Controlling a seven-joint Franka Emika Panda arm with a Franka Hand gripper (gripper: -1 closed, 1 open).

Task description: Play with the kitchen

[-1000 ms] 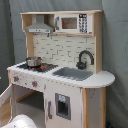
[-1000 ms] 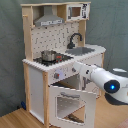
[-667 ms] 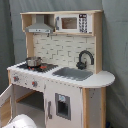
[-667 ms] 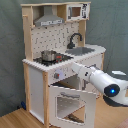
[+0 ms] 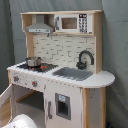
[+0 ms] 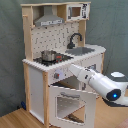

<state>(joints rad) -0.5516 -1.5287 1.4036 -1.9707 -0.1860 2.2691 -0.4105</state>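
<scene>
The kitchen (image 6: 60, 60) stands on the wooden floor, filling both exterior views. Its windowed oven door (image 6: 72, 104) stands swung out sideways and open in the second exterior view, while the arm (image 6: 97, 82) reaches from 4 o'clock toward the knob panel (image 6: 62, 74). Whether the gripper is spread or pressed together cannot be told. A small pot (image 6: 48, 54) sits untouched on the stovetop; sink, faucet and microwave look unhandled, so play appears barely begun.

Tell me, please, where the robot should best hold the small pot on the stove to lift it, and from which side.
Grip the pot across its round rim, coming straight down from above. It stands upright on the black stovetop with open space over it below the hood, while the backsplash wall is close behind. Any handle is too unclear to rely on, so this is only a cautious suggestion.
</scene>
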